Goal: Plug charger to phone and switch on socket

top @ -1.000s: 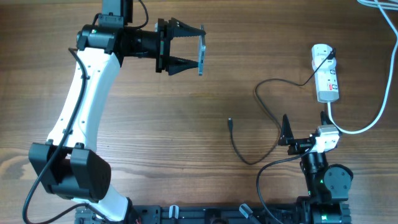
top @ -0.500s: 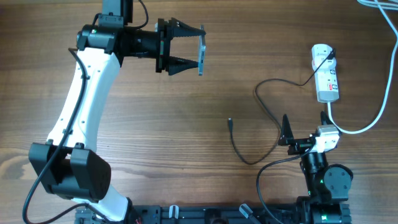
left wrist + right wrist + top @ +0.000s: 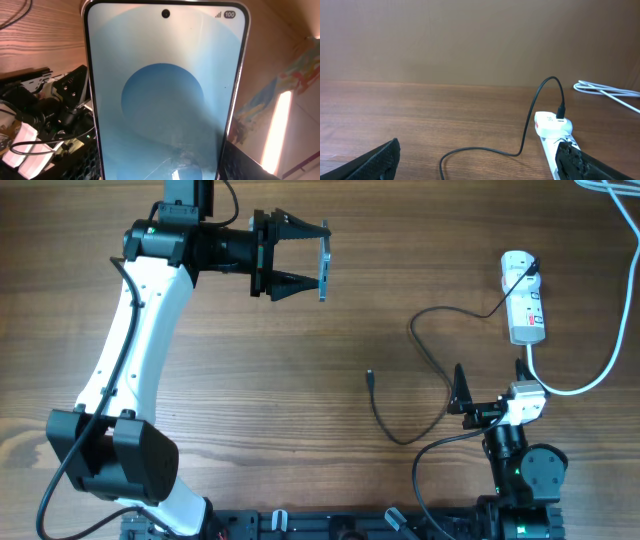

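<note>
My left gripper (image 3: 322, 254) is shut on the phone (image 3: 325, 268) and holds it on edge above the far middle of the table. In the left wrist view the phone (image 3: 165, 90) fills the frame, its light blue screen facing the camera, with my fingers (image 3: 162, 172) at its two long edges. The socket (image 3: 525, 305) lies at the far right with the charger's white plug (image 3: 530, 266) in it. The charger cable (image 3: 425, 350) loops left and down to its loose connector (image 3: 370, 376) on the table. My right gripper (image 3: 490, 382) is open and empty below the socket; its wrist view shows the socket (image 3: 552, 125) and the cable (image 3: 527, 135).
The socket's thick white lead (image 3: 600, 375) curves along the table's right edge and off the far right corner; it also shows in the right wrist view (image 3: 605, 91). The arm bases stand along the front edge (image 3: 330, 525).
</note>
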